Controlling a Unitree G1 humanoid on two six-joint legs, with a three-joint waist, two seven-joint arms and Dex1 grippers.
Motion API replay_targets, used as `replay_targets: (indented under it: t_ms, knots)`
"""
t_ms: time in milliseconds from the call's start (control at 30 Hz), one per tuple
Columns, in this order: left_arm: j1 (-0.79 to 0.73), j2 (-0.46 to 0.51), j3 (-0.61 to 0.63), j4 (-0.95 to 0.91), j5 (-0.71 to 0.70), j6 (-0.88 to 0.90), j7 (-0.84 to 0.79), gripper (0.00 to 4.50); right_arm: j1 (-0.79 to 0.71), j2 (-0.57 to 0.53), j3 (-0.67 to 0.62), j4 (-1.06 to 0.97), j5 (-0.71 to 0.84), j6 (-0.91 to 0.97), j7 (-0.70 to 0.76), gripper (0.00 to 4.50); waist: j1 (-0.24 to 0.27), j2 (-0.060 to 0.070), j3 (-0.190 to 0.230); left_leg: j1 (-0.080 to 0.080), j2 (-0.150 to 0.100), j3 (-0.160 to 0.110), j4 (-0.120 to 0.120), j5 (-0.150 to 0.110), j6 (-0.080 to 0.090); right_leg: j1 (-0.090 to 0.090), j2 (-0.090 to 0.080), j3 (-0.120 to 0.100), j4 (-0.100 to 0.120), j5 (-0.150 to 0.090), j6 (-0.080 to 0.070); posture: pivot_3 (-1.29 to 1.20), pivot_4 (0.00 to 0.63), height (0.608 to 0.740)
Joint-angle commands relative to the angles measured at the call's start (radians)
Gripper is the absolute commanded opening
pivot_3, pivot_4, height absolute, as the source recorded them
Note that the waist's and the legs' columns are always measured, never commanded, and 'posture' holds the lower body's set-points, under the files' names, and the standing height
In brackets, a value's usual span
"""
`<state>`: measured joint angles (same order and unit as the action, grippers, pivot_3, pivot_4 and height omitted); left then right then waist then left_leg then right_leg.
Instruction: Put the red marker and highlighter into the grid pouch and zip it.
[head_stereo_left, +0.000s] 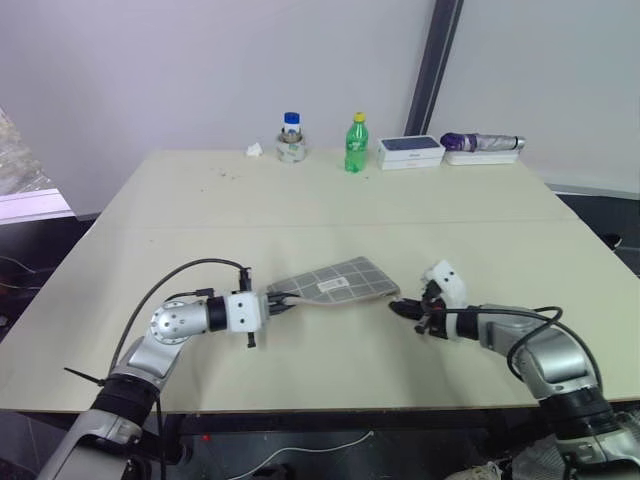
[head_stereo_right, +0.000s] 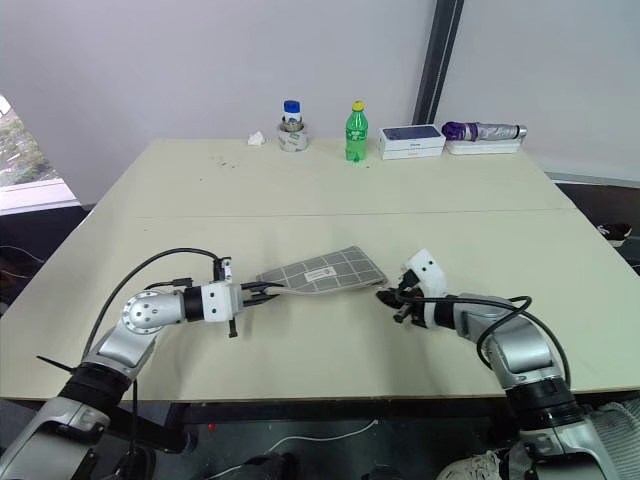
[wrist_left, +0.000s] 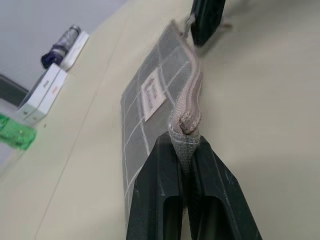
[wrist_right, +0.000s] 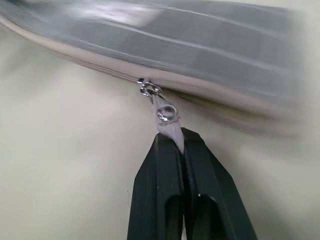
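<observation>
The grid pouch (head_stereo_left: 335, 283) is pinched at its left end by the left gripper (head_stereo_left: 281, 301), while its pull tab (wrist_right: 167, 127) is clamped by the right gripper (head_stereo_left: 404, 309). Zipping is judged under way; letting go of the pouch and tab is called for next.

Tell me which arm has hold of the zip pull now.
Right. The right gripper is already shut on the zipper pull tab at the right end of the grid pouch. The left gripper is clamped on the pouch's opposite end.
</observation>
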<state>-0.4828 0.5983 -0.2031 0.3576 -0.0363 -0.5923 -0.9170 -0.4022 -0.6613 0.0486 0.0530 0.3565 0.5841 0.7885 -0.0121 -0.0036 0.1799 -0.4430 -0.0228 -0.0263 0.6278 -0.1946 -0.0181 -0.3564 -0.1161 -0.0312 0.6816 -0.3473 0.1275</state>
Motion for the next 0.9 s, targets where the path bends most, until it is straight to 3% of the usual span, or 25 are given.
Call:
replay_targets:
  t_ms: [33, 67, 133, 167, 200, 333, 400, 600, 767, 900]
  knots:
    - [0.008, 0.018, 0.056, 0.007, -0.036, 0.026, 0.011, 0.00, -0.016, -0.023, -0.011, 0.021, -0.056, -0.097, 0.016, 0.06, 0.000, 0.000, 0.000, 0.000, 0.000, 0.000, 0.000, 0.000, 0.000, 0.000, 0.000, 0.000, 0.000, 0.000, 0.000, 0.00, 0.150, 0.740]
    - [0.011, 0.015, 0.060, 0.011, -0.046, 0.039, 0.010, 0.00, -0.010, -0.021, -0.005, 0.008, -0.051, -0.097, 0.032, 0.06, -0.001, 0.000, 0.000, 0.000, 0.000, 0.000, 0.000, 0.000, 0.000, 0.000, 0.000, 0.000, 0.000, 0.000, 0.000, 0.00, 0.150, 0.740]
    - [0.021, 0.005, 0.076, 0.000, -0.145, 0.153, -0.042, 0.00, -0.006, -0.005, -0.009, -0.016, -0.032, -0.078, 0.038, 0.59, -0.001, 0.000, 0.000, 0.000, 0.000, 0.000, 0.000, 0.000, 0.000, 0.000, 0.000, 0.000, 0.000, 0.000, 0.000, 0.00, 0.150, 0.740]
    - [0.030, 0.001, 0.085, -0.018, -0.196, 0.199, -0.075, 0.72, -0.005, -0.001, -0.010, -0.023, -0.032, -0.078, 0.036, 0.88, -0.001, 0.000, 0.000, 0.000, 0.001, 0.000, 0.000, 0.000, 0.000, 0.000, 0.000, 0.000, 0.000, 0.000, 0.000, 0.00, 0.150, 0.740]
    - [0.037, -0.001, 0.097, -0.029, -0.199, 0.203, -0.064, 0.97, -0.004, -0.002, -0.009, -0.028, -0.040, -0.086, 0.034, 1.31, -0.002, 0.000, 0.000, 0.000, 0.002, 0.000, 0.000, 0.000, 0.000, 0.000, 0.000, 0.000, 0.000, 0.000, 0.000, 0.00, 0.150, 0.740]
    - [0.076, 0.001, 0.144, -0.084, -0.192, 0.207, -0.014, 2.94, 0.010, -0.037, -0.040, -0.071, -0.005, -0.052, 0.070, 3.37, 0.002, 0.000, 0.000, 0.000, 0.002, 0.000, 0.000, 0.000, 0.000, 0.000, 0.000, 0.000, 0.000, 0.000, 0.000, 0.00, 0.150, 0.740]
    - [0.113, 0.005, 0.177, -0.154, -0.255, 0.291, -0.012, 3.97, 0.010, -0.058, -0.070, -0.073, 0.016, -0.056, 0.100, 4.39, 0.002, 0.000, 0.000, 0.000, 0.002, 0.000, 0.000, 0.000, 0.000, 0.001, -0.001, 0.000, 0.000, 0.000, 0.000, 0.00, 0.150, 0.740]
    - [0.215, 0.022, 0.308, -0.369, -0.412, 0.577, 0.063, 3.99, 0.015, -0.107, -0.141, -0.011, 0.005, -0.114, 0.113, 4.46, 0.000, 0.000, 0.000, 0.000, 0.003, 0.000, 0.000, 0.000, 0.000, 0.001, -0.001, 0.000, -0.001, 0.000, 0.000, 0.00, 0.150, 0.740]
    - [0.394, 0.079, 0.456, -0.447, -0.413, 0.628, 0.104, 3.99, 0.060, -0.165, -0.216, -0.008, 0.020, -0.142, 0.155, 4.46, -0.001, 0.001, 0.000, 0.000, 0.003, 0.001, -0.001, 0.000, 0.000, 0.001, -0.001, 0.001, -0.002, 0.000, 0.000, 0.00, 0.150, 0.740]
    - [0.422, 0.079, 0.522, -0.483, -0.422, 0.637, 0.152, 3.99, 0.080, -0.188, -0.240, -0.030, 0.021, -0.131, 0.160, 4.46, 0.007, 0.000, 0.000, 0.000, 0.003, 0.000, 0.000, 0.000, 0.000, 0.002, -0.001, 0.000, -0.002, 0.000, 0.000, 0.00, 0.150, 0.740]
